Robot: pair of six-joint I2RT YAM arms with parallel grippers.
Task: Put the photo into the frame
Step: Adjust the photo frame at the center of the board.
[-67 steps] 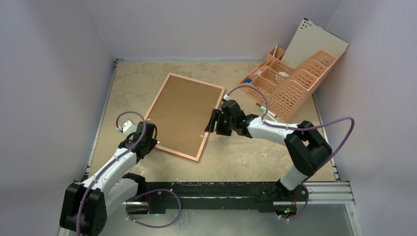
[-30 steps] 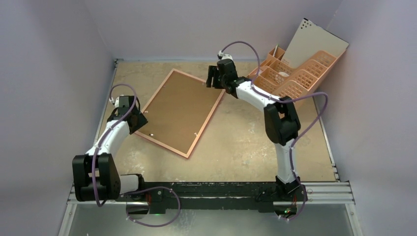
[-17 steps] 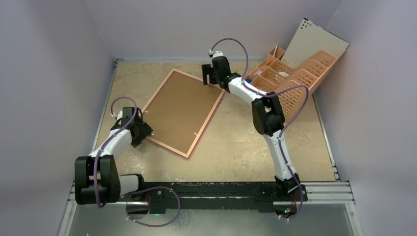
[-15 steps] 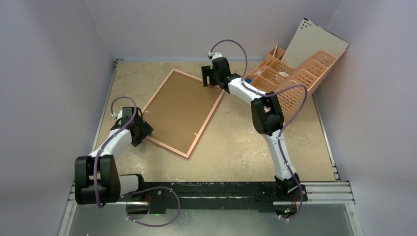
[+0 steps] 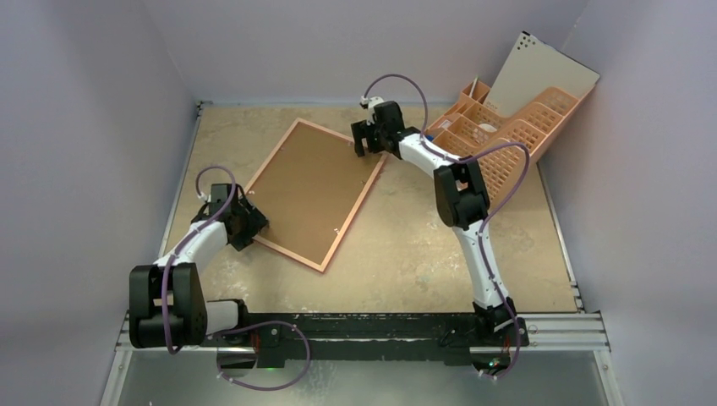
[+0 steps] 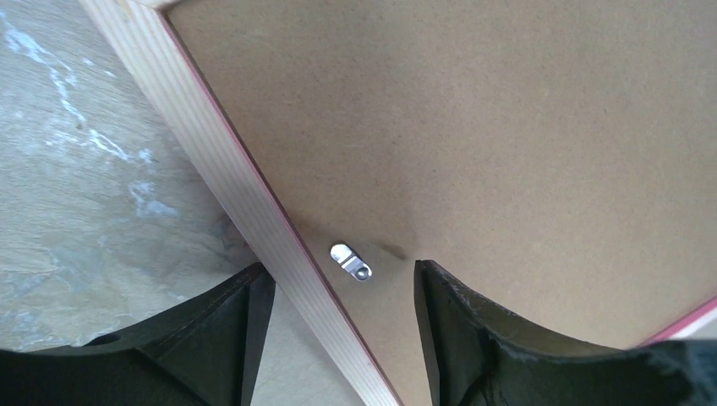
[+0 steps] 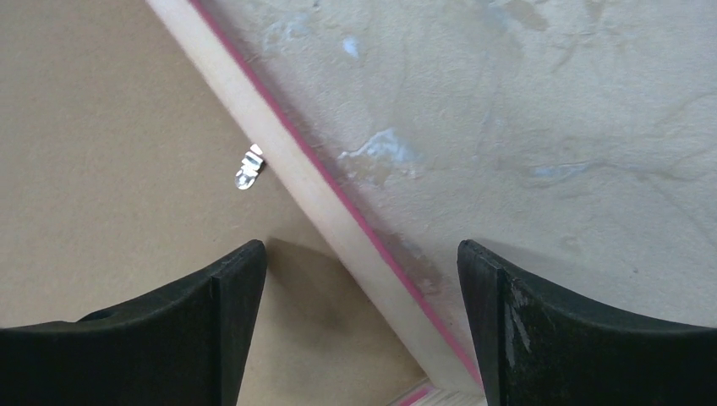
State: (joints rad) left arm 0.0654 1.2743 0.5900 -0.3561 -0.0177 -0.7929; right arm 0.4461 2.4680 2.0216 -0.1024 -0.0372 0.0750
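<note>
Frame handling is the question here: the large thin rectangular picture frame [image 6: 216, 169] lies face down on the mottled beige desk [image 5: 423, 245]. Its pale peach-wood reverse faces up, with a pink line showing along the outer edge.

At its near-left corner the left hand [image 6: 342, 279] hangs with its fingers apart and nothing held. They stand either side of the wooden rail and a small silver turn-clip [image 6: 351, 262]. A plain brown backing board [image 5: 313, 190] fills the opening and sits flush inside the rails.

I judge the frame to be light and stiff, but awkward. It lies flat, so a finger has little to get under, and the narrow rail at a corner or edge is the only place to pinch. Lifting it at two opposite corners should keep it from twisting. The clips are tiny and probably need a fingertip nudge rather than a pinch.

At the far-right corner the right hand [image 7: 359, 254] hangs with its fingers spread wide and holds nothing. The rail runs between them and a second silver clip [image 7: 249, 173] lies just beside them.

No printed photo shows in any view. I cannot tell whether it lies under the board or is the pale panel [image 5: 541, 76] leaning in the peach plastic organiser [image 5: 499, 144] at the far right. A glossy print would likely be floppy and slick, so it is best held by its edges.
</note>
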